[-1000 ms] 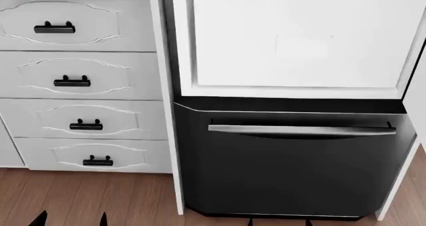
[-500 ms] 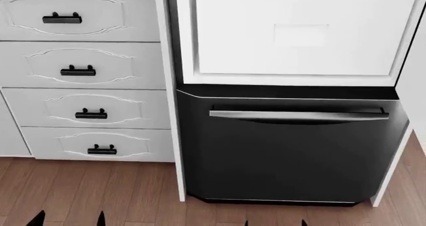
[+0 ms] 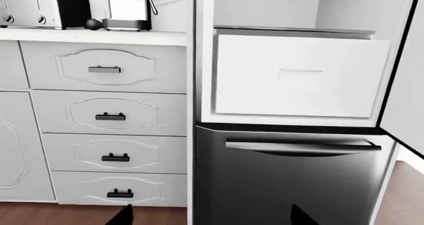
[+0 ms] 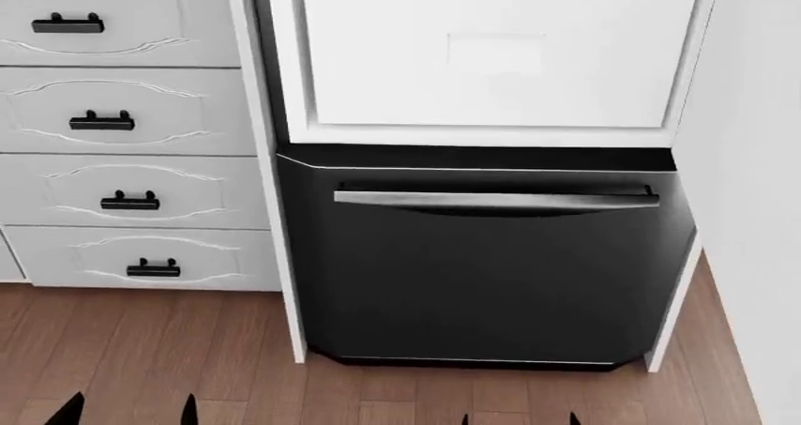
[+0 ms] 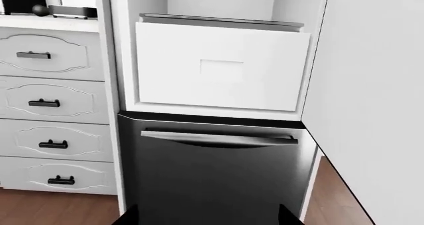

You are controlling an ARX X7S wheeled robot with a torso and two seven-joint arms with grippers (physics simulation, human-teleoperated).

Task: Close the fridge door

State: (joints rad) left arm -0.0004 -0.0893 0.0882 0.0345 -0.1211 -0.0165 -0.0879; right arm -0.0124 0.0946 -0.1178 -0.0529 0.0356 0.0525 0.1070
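Observation:
The fridge door [image 4: 751, 144] stands open at the right edge of the head view, showing only its plain white inner face. It also fills the right side of the right wrist view as the fridge door [image 5: 371, 86], and a strip of the fridge door [image 3: 405, 96] shows in the left wrist view. Its handle is out of view. My left gripper [image 4: 129, 414] and right gripper [image 4: 520, 419] show only black tips at the bottom edge, low in front of the fridge. Each of them, left gripper [image 3: 212, 217] and right gripper [image 5: 207, 217], is open with nothing between the tips.
Inside the open compartment sits a white bin [image 4: 494, 50]. Below it is the black lower drawer [image 4: 489, 284] with a horizontal silver handle [image 4: 494, 200]. White carved cabinet drawers [image 4: 126, 115] stand to the left, and a toaster [image 3: 46, 6] and coffee machine [image 3: 126, 9] sit on the counter. The floor [image 4: 188, 369] is wood.
In the head view the fridge and cabinets have slid left and slightly up. The door's white inner face now takes up much more of the right edge. Gripper tips stay at the bottom edge.

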